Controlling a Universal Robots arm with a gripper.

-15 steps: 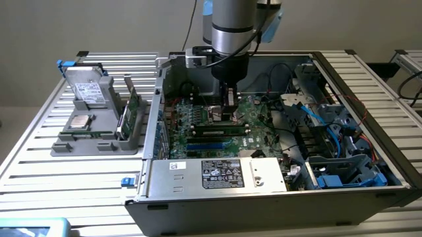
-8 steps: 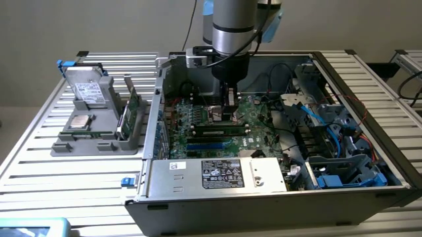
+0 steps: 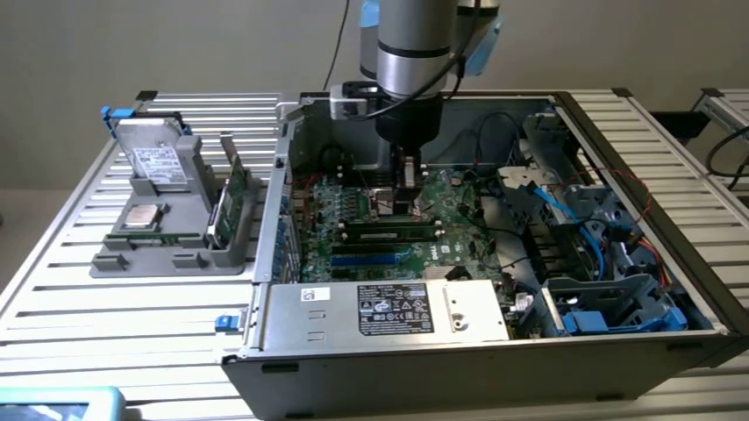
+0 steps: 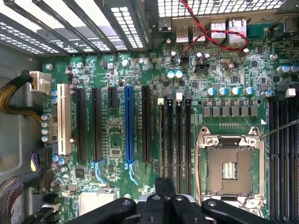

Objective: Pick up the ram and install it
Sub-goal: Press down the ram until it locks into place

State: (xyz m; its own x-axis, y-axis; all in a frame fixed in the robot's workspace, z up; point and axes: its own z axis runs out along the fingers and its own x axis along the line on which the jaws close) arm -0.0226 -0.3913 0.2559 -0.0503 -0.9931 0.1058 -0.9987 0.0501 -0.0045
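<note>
No text, brand or number is legible except the Dell logo on the motherboard. The black label (image 3: 395, 310) on the power supply (image 3: 374, 311), at the front edge of the computer case (image 3: 468, 373), carries print and certification marks too small to read.

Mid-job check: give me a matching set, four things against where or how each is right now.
1. end effector
2. power supply
3. grey tray
4. CPU socket

A. outside the case, on the exterior view's left
B. shut, low over the motherboard
C. empty, silver frame
D. labelled metal box inside the case

Pairs: 1-B; 2-D; 3-A; 4-C
</note>
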